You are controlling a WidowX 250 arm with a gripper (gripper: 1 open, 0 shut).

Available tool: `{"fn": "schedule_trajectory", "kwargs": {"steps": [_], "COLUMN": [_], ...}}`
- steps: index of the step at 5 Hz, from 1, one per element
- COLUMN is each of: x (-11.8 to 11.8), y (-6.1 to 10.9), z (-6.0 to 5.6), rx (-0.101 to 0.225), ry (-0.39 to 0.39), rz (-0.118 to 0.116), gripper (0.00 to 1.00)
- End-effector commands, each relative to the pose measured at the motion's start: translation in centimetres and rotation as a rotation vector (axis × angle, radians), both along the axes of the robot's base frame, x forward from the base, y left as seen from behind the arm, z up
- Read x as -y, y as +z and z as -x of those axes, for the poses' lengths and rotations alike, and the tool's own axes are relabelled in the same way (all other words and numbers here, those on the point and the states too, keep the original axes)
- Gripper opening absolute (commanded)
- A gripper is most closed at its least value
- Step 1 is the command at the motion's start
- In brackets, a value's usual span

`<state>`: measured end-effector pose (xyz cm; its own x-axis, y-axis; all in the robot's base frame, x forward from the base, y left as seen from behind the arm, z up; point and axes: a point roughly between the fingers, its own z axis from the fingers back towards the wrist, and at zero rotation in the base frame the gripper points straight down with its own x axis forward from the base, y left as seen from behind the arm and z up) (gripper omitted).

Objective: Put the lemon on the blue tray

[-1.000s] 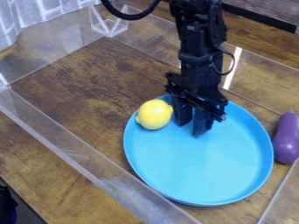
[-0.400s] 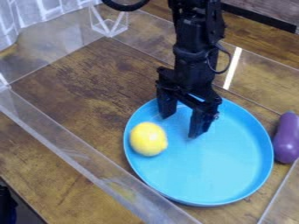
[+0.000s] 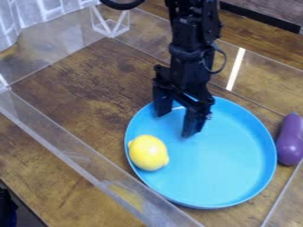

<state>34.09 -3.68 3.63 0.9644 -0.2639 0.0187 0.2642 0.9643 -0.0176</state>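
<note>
Camera view, lemon (image 3: 148,152) resting on blue tray (image 3: 236,168); claw (image 3: 176,121) open above

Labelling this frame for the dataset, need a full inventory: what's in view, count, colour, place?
lemon: 1, bright yellow, lying on the blue tray near its left rim, apart from the pincer
blue tray: 1, sky blue, round with a low rim, on the table at centre right
purple object: 1, dark purple, elongated, on the table just past the tray's right rim, cut off by the frame edge
table: 1, brown wood, under everything
clear walls: transparent panels, along the left and front of the table
pincer: 1, black, open and empty, pointing down over the tray's upper left part
arm: 1, black, coming down from the top of the frame
</note>
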Motion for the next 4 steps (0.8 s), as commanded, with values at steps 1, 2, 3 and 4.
{"fn": "schedule_trajectory", "kwargs": {"steps": [1,2,3,4], "x": [-0.56,-0.64,-0.6,-0.64], "y": [1.97,1.8,1.76,1.68], "z": [-0.23,-0.17,-0.14,-0.11], "rx": [0.055,0.05,0.049,0.047], "ry": [0.04,0.051,0.061,0.071], "rz": [-0.009,-0.016,-0.021,-0.028], "gripper": [1.0,1.0,1.0,1.0]}}
